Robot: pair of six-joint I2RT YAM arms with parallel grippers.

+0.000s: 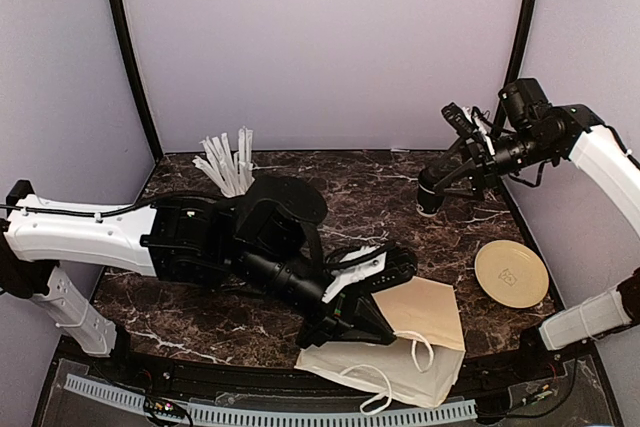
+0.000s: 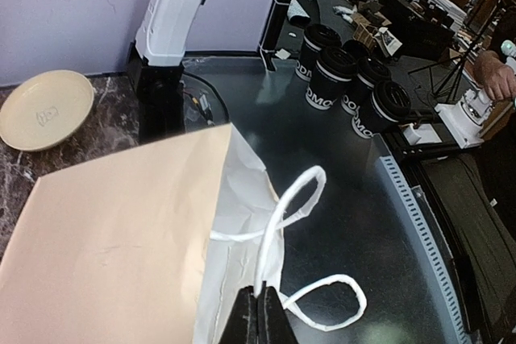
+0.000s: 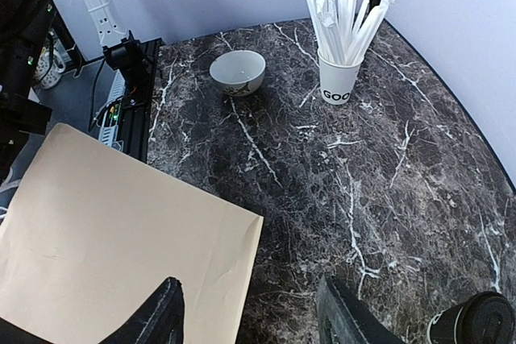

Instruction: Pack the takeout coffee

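The takeout coffee, a small black cup with a black lid [image 1: 430, 194], stands on the marble table at the right rear. It also shows at the bottom right of the right wrist view [image 3: 476, 321]. The brown paper bag [image 1: 425, 322] is held up at the table's front edge. My left gripper [image 1: 352, 330] is shut on one white handle [image 2: 282, 207] of the bag [image 2: 113, 239], at its mouth. My right gripper [image 1: 462, 152] is open and empty, raised above the table just beside the cup. Its fingers [image 3: 169, 312] frame bare marble and a bag corner [image 3: 121, 239].
A beige plate [image 1: 511, 273] lies at the right front. A white cup of wrapped sticks [image 1: 230, 162] stands at the back left, with a white bowl [image 3: 238, 72] near it. Several black lidded cups [image 2: 339, 70] stand on a surface beyond the table's front edge.
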